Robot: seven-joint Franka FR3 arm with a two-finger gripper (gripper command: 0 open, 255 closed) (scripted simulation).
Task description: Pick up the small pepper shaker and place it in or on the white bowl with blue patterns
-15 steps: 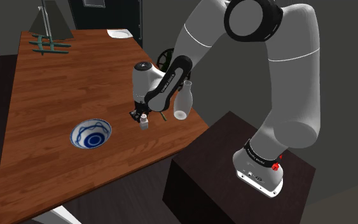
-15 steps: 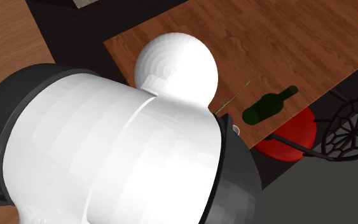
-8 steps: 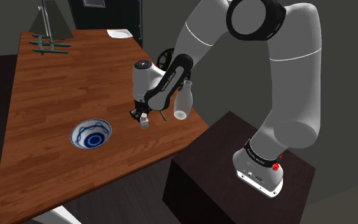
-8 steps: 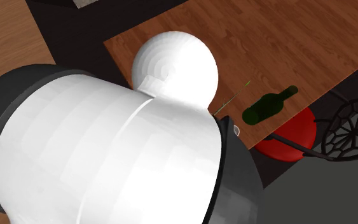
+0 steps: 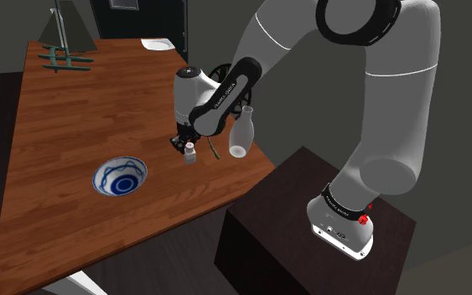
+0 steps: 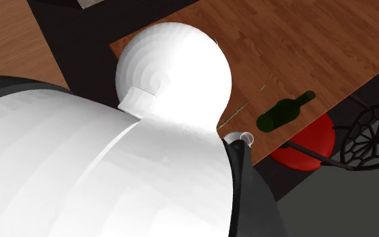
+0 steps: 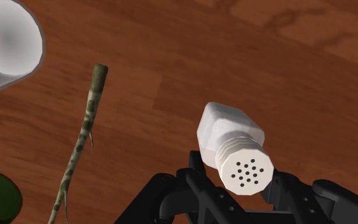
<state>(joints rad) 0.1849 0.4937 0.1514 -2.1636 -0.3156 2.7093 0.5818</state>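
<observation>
Found jaws clenched on the small pepper shaker (image 7: 231, 149), one black finger pressed to each side near the ribbed collar. Gripped there probably so the wider body cannot slip through the pinch. Located it in shoulder view near the tabletop (image 5: 75, 109) edge, just beside a white carafe (image 5: 240, 147) and well apart from the bowl (image 5: 120, 177). Could not tell whether its base touches the wood or hangs just above. Judged step in hand: lift, then carry toward the bowl.

Recorded shapes. Shaker: white, squarish shouldered body, round ribbed collar, flat cap dotted with dark holes, cap turned toward the wrist camera. Bowl: white, shallow, round, blue rings and blotches inside; open side up, so a release from above should suffice. Tabletop: reddish-brown wood, grain visible.

Noted a thin mottled green twig (image 7: 82, 143) lying flat between carafe mouth and shaker, and a dark green bottle (image 6: 285, 112) on its side near the tabletop rim. Expected a light, rigid, smooth shaker; advise a firm pinch during transfer.
</observation>
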